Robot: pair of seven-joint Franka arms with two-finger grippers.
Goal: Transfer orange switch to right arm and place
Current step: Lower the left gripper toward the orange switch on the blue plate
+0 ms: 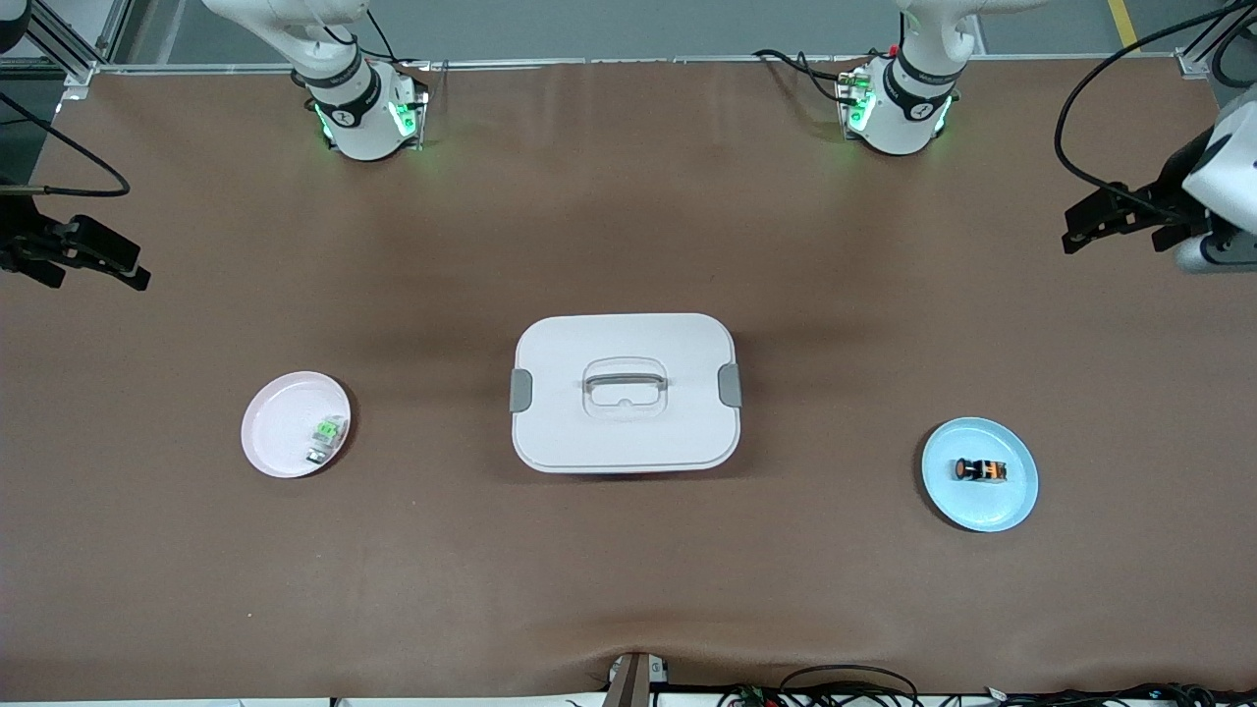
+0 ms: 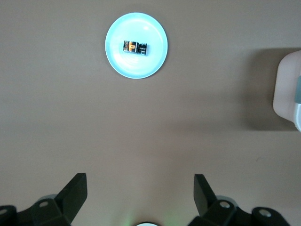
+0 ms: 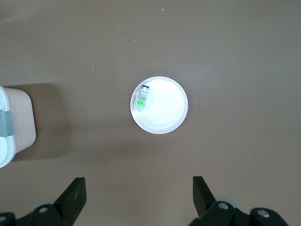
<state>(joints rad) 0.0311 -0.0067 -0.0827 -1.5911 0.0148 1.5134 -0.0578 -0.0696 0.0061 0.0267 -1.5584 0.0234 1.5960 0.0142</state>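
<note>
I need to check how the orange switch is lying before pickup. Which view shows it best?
The left wrist view: the orange switch lies on its side near the middle of the blue plate, looked down on from above. The front view shows it smaller on that plate. The right wrist view does not show it.

On the table are two plates (image 1: pixel 285 417) (image 1: pixel 1002 501), one orange switch (image 1: pixel 979 470), one green-and-clear part (image 1: pixel 327 437), and one lidded white box (image 1: pixel 625 432).
</note>
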